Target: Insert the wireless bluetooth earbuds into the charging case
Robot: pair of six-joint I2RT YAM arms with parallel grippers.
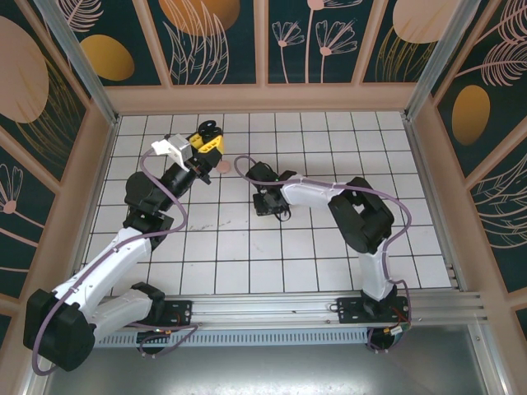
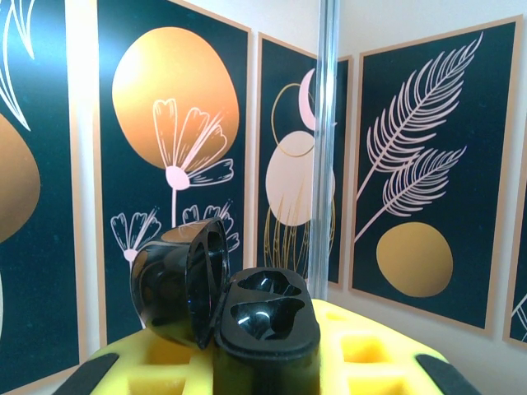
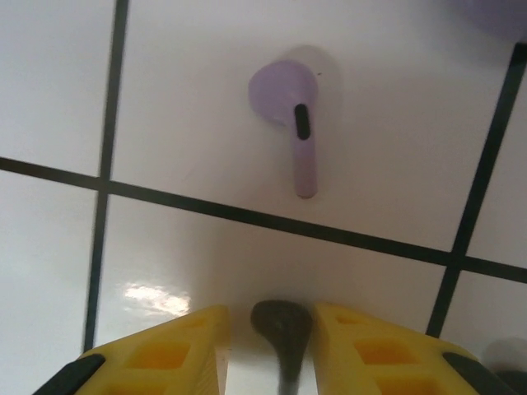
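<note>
The black charging case (image 2: 268,317) stands upright between the yellow fingers of my left gripper (image 2: 268,358), which is shut on it. Its lid (image 2: 177,284) hangs open to the left, and both glossy wells look empty. From above, this gripper (image 1: 206,140) is raised over the back-left tiles. My right gripper (image 1: 268,203) is low over the middle tiles. In its wrist view a blurred black earbud (image 3: 282,329) lies between the fingers (image 3: 165,354), with a gap on its left side. A lilac earbud (image 3: 288,107) lies on the tile just ahead, stem toward me.
A pale pink round disc (image 1: 224,166) lies on the tiles between the two grippers. A lilac shape (image 3: 502,12) shows at the top right corner of the right wrist view. Patterned walls close in the tiled floor (image 1: 329,247) on three sides.
</note>
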